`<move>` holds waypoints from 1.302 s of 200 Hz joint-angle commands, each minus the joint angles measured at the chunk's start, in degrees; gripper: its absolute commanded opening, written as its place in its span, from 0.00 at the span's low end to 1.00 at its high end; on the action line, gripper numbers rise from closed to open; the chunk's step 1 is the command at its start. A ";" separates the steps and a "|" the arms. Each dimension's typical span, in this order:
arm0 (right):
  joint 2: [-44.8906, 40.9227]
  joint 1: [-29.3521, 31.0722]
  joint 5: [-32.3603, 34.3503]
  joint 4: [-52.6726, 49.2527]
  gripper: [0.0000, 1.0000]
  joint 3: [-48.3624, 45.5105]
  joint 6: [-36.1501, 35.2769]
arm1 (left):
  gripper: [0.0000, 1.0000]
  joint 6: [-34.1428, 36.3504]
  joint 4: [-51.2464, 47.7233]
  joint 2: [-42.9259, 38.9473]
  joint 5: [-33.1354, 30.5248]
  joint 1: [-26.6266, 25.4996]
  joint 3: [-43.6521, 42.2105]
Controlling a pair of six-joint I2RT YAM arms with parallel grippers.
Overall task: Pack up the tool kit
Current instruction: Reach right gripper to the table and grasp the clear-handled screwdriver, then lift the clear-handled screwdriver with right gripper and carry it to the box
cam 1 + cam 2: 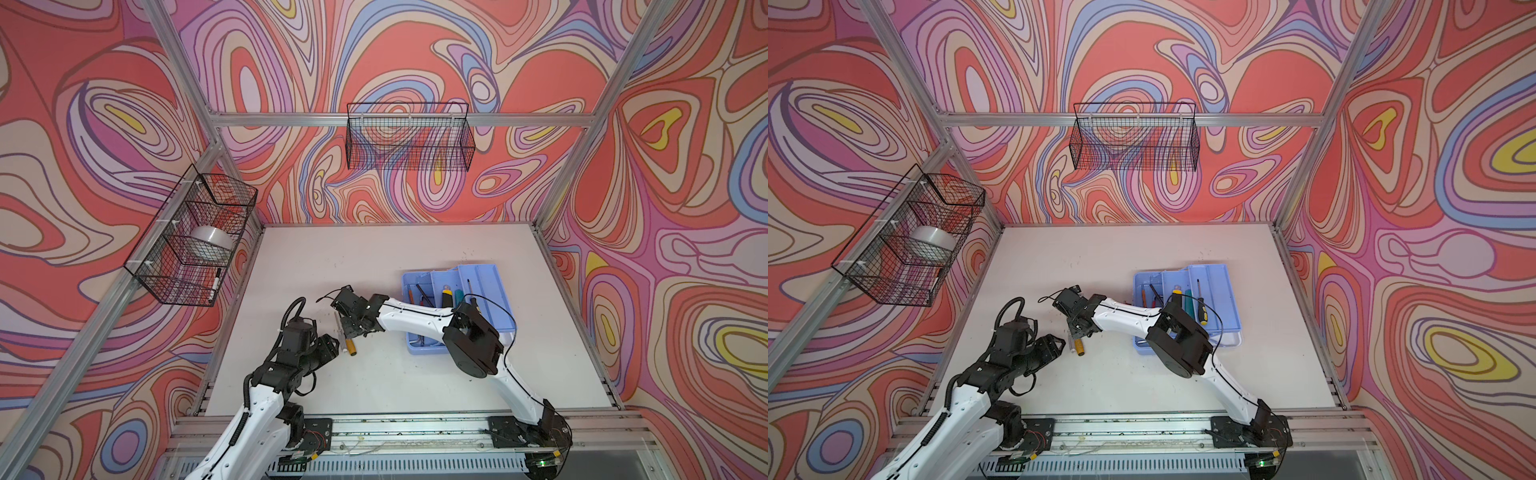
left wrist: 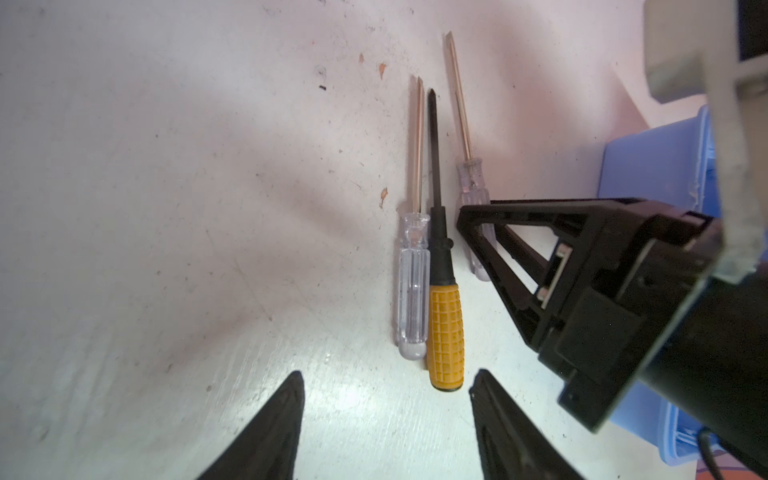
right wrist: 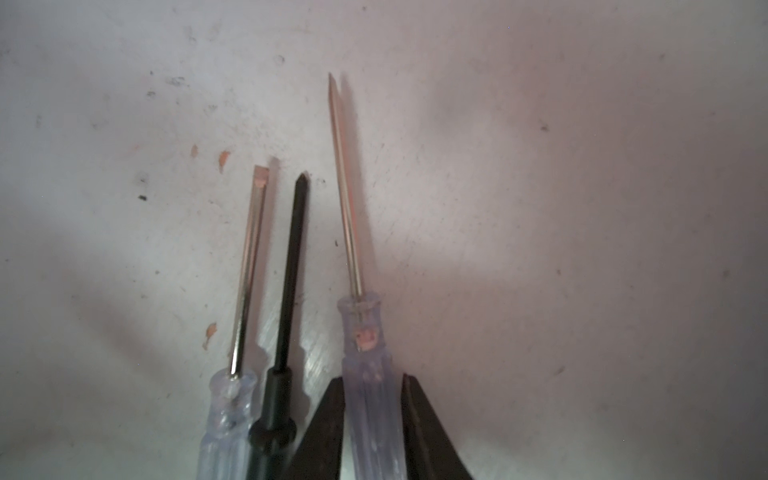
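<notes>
Since the slim clear screwdriver (image 3: 365,353) lay flat on the table (image 1: 332,257) with the right gripper (image 3: 374,380) closed narrow about its handle, we judged the step in hand to be picking it up for the light blue tray (image 1: 494,291). Just beside it lay a yellow-handled screwdriver (image 2: 445,328) touching a second clear screwdriver (image 2: 413,291) (both unpacked as yet). The left gripper (image 2: 387,374) hung wide and empty near the yellow handle's butt. The tray sat apart on the table, several tools already in its compartments. Next, we reckoned, came a straight lift without nudging the neighbours, then a carry across to a free compartment and a gentle release.
</notes>
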 commanded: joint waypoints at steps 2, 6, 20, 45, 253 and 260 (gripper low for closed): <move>1.90 0.26 1.63 -1.46 0.24 0.75 -0.42 | 0.65 0.36 -0.73 0.52 -0.54 -0.14 0.31; 1.81 0.28 1.71 -1.49 0.23 0.65 -0.42 | 0.65 0.34 -0.78 0.59 -0.56 -0.14 0.37; 1.55 0.26 1.74 -1.44 0.21 0.30 -0.47 | 0.65 0.45 -0.70 0.82 -0.67 -0.14 0.58; 0.81 0.26 2.33 -1.37 0.19 -0.41 -0.64 | 0.65 0.52 -0.60 1.05 -0.75 -0.14 0.81; -33.87 -0.05 15.83 -7.24 0.14 -22.32 0.28 | 0.64 2.09 5.34 10.48 1.98 -0.14 4.88; -36.27 -0.32 17.09 -8.43 0.14 -23.16 0.35 | 0.64 2.25 5.45 10.63 2.07 -0.21 5.03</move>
